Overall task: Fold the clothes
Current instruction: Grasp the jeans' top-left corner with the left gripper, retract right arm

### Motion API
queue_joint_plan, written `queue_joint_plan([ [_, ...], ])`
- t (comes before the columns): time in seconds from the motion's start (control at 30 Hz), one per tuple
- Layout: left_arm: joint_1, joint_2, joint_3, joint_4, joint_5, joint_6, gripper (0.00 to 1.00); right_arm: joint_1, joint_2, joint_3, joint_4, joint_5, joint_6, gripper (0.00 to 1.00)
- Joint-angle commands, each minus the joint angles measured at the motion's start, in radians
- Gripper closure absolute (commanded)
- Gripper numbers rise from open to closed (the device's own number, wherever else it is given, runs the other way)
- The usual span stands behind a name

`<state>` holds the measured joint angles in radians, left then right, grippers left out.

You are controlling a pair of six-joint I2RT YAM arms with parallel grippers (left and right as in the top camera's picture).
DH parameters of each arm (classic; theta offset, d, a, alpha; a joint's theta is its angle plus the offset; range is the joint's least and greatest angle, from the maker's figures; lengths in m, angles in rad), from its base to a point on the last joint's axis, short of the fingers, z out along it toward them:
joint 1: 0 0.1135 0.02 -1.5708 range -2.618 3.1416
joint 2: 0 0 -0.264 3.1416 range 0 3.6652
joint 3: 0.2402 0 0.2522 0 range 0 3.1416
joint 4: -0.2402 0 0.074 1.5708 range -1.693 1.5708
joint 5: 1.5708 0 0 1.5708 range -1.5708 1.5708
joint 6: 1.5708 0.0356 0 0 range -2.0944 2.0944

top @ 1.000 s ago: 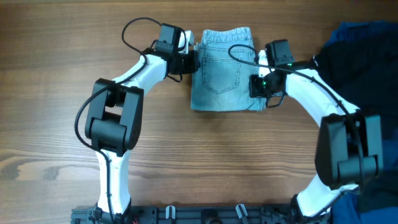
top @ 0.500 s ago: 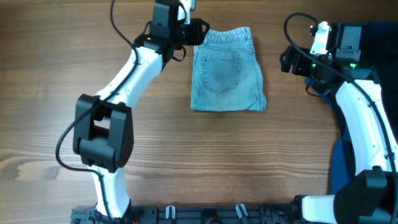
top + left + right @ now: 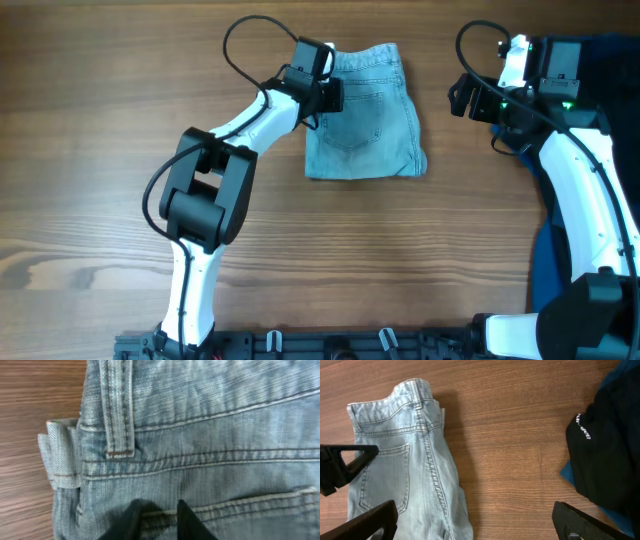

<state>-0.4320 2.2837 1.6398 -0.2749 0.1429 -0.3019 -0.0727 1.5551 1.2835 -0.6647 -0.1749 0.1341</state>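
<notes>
So the left hand (image 3: pixel 325 92) is down on the far-left part of the denim shorts (image 3: pixel 365 115), just below the waistband. On its wrist cam the two fingertips (image 3: pixel 132 521) sit only a narrow gap apart. Both touch the fabric right at the top seam of a patch pocket, with a belt loop a bit beyond them. Honestly can't tell if it's actually pinching the denim or just resting on it. The shorts lie folded into a compact block at the far middle of the surface (image 3: pixel 100 150), waistband at the far end. The right hand (image 3: pixel 470 98) hovers to the right of the shorts, well clear of them, fingers spread wide with nothing between them. Further right there's a black garment (image 3: pixel 605 455) with a small white mark, and some dark-blue fabric (image 3: pixel 567 474) peeks out from under it at the right edge. The surface is brown wood grain.
</notes>
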Motion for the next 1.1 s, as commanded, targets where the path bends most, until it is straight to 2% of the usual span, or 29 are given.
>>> queue_joint_plan([
  [0.0, 0.051, 0.047, -0.009, -0.095, -0.200, 0.002, 0.81, 0.002, 0.010, -0.003, 0.002, 0.014, 0.000, 0.00],
  [0.13, 0.117, 0.047, -0.009, -0.196, -0.324, 0.002, 0.87, 0.002, 0.010, -0.003, 0.002, 0.014, 0.000, 0.00],
  [0.23, 0.201, 0.044, -0.009, -0.283, -0.330, 0.002, 0.92, 0.002, 0.010, -0.003, 0.002, 0.014, 0.000, 0.00],
  [0.37, 0.280, -0.045, -0.009, -0.321, -0.300, 0.006, 0.87, 0.002, 0.010, -0.003, 0.002, 0.014, 0.000, 0.00],
  [0.47, 0.283, -0.134, -0.009, -0.334, -0.257, 0.005, 0.71, 0.002, 0.010, -0.003, 0.002, 0.014, 0.000, 0.00],
  [0.53, 0.283, -0.209, -0.009, -0.357, -0.232, -0.004, 0.39, 0.002, 0.010, -0.003, 0.002, 0.014, -0.001, 0.00],
  [0.57, 0.284, -0.243, -0.009, -0.371, -0.230, -0.023, 0.29, 0.002, 0.010, -0.003, 0.002, 0.014, 0.000, 0.00],
  [0.63, 0.291, -0.302, -0.009, -0.400, -0.229, -0.056, 0.17, 0.002, 0.010, -0.003, 0.002, 0.014, 0.000, 0.00],
  [0.77, 0.318, -0.344, -0.009, -0.467, -0.229, -0.082, 0.18, 0.002, 0.010, -0.003, 0.002, 0.014, 0.000, 0.00],
  [1.0, 0.360, -0.245, -0.013, -0.541, -0.228, -0.134, 0.18, 0.002, 0.010, -0.003, 0.002, 0.014, 0.000, 0.00],
  [1.07, 0.364, -0.222, -0.013, -0.554, -0.187, -0.152, 0.25, 0.002, 0.010, -0.003, 0.002, 0.014, 0.000, 0.00],
])
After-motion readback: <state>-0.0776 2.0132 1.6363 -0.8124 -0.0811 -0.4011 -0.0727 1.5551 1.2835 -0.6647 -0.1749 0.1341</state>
